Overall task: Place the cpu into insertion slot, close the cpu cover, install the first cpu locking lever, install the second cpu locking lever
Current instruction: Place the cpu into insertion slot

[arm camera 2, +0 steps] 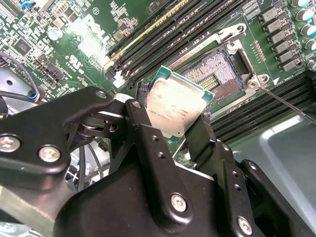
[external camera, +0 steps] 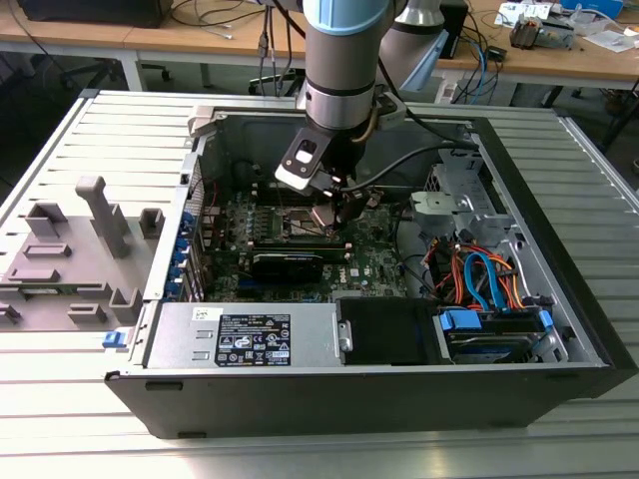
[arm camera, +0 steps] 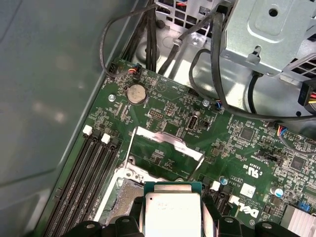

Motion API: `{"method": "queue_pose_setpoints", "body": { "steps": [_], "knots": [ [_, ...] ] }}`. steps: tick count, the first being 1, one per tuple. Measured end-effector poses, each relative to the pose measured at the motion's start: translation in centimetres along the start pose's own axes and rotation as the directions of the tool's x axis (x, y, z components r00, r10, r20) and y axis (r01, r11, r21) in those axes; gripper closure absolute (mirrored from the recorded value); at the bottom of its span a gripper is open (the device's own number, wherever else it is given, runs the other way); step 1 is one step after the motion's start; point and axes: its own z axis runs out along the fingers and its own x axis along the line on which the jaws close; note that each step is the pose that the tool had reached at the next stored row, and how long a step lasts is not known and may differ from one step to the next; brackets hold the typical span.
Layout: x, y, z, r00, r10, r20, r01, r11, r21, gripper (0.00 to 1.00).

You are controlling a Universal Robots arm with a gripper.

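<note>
The end effector (arm camera 2: 170, 116) grips the cpu (arm camera 2: 175, 106) by two opposite edges, holding it tilted above the bare insertion slot (arm camera 2: 217, 79) on the green motherboard (arm camera 2: 89, 24); the cpu cover (arm camera: 168, 142) stands flipped open

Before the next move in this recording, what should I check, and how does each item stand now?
1. Grip: ok. The end effector clamps the cpu at two opposite edges.
2. Access to the slot: ok. Its visible contacts are bare.
3. Position of the cover: ok. It stands raised in the first wrist view.
4. Seating: not ok. The cpu hangs tilted above one side of the slot, not in it.
5. Alignment of the cpu edges with the slot rim: cannot tell.
6. Match of the cpu corner mark to the slot: cannot tell.
</note>
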Motion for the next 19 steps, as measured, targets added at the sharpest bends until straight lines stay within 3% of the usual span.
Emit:
{"method": "queue_pose_setpoints", "body": {
  "steps": [19],
  "knots": [
    [0.00, 0.00, 0.01, 0.9989, 0.047, 0.0027, -0.047, 0.9989, -0.0008, 0.45]
  ]
}}
